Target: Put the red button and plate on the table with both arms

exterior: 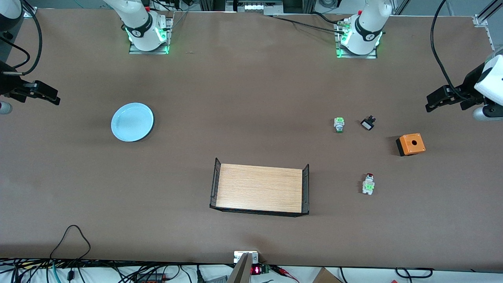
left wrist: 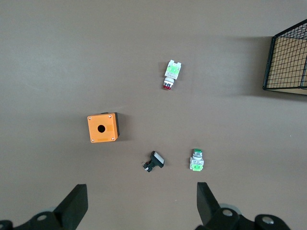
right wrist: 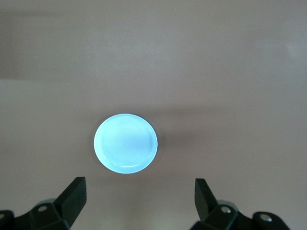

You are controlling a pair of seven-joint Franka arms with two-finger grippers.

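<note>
Front view takes in the whole brown bench [exterior: 251,98], with a wooden tray [exterior: 259,188] as landmark. The plate [exterior: 132,122] lies toward the right arm's end from the tray; the red button [exterior: 368,184] lies on its side toward the left arm's end, with a green button [exterior: 339,124], a small black-and-white part [exterior: 368,124] and an orange box [exterior: 410,144] farther from the camera. The wrist views show both tools gaping and empty: left tool [left wrist: 141,203], right tool [right wrist: 139,201]. Cables run along the bench edges.
</note>
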